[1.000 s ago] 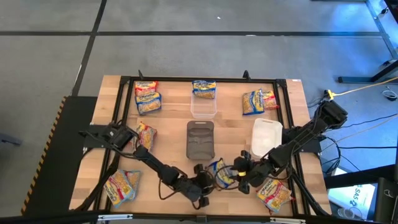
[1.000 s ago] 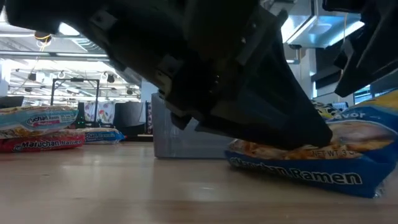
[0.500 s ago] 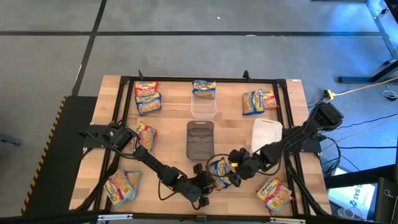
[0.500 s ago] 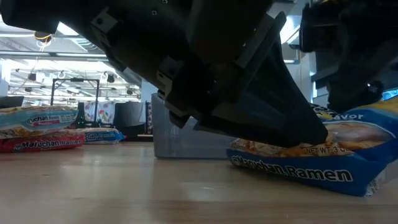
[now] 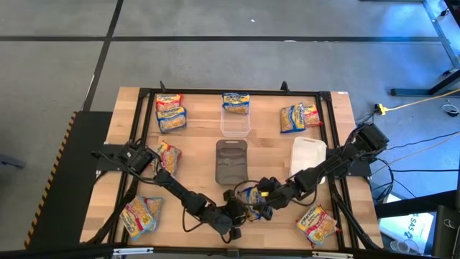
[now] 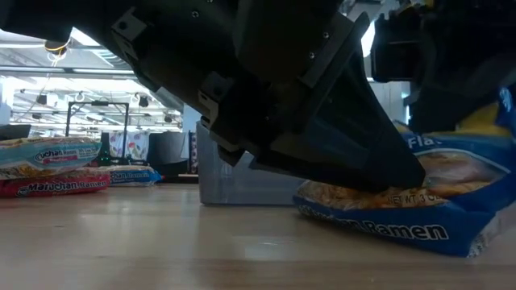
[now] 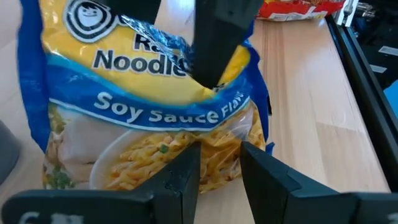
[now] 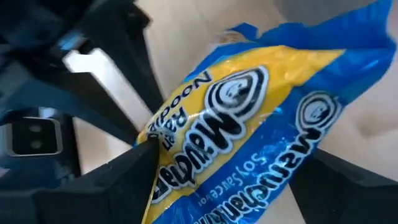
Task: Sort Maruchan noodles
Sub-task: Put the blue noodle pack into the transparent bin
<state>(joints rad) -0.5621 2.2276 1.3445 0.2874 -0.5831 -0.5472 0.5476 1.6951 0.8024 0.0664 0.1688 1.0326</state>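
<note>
Both grippers are on the blue soy sauce packet (image 5: 251,196) near the table's front edge, left gripper (image 7: 219,163) pinching its end and right gripper (image 5: 263,206) spread wide around it, so looks like a mid-handoff where right needs to close next.

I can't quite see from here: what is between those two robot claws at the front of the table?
A blue soy sauce packet lies between the left gripper and the right gripper, seen best in the high view.
</note>
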